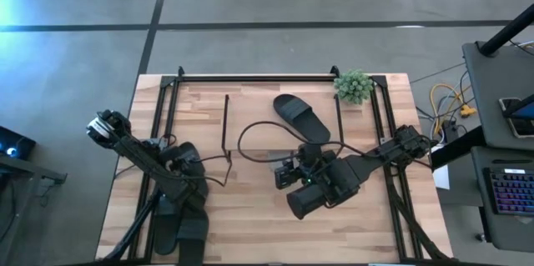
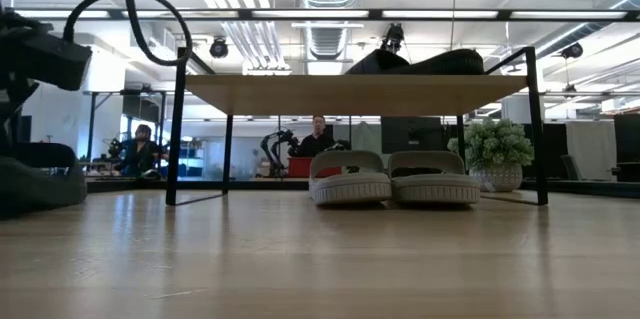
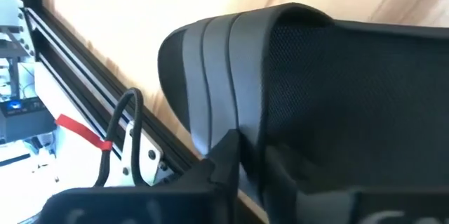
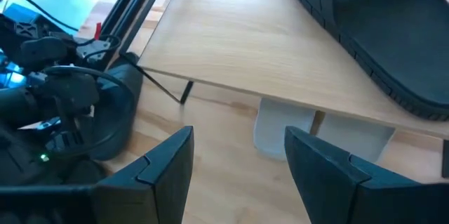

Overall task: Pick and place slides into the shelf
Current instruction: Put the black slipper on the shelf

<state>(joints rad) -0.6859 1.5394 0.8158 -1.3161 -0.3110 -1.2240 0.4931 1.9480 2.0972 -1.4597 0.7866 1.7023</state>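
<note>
High view: we see the left gripper (image 1: 185,184) at the table's near-left corner, down on black slides (image 1: 190,231), and the right gripper (image 1: 288,173) just in front of the shelf (image 1: 250,103).

In the left wrist view we see its fingers (image 3: 231,161) closed on the strap of a black slide (image 3: 295,76). In the right wrist view the right gripper (image 4: 238,171) hangs empty, jaws wide apart, facing the shelf's front edge. One black slide (image 1: 302,117) lies on the shelf top, towards its right end, near a small potted plant (image 1: 354,87). In the low view we see two grey slides (image 2: 394,179) side by side on the table (image 2: 300,259) under the shelf.
</note>
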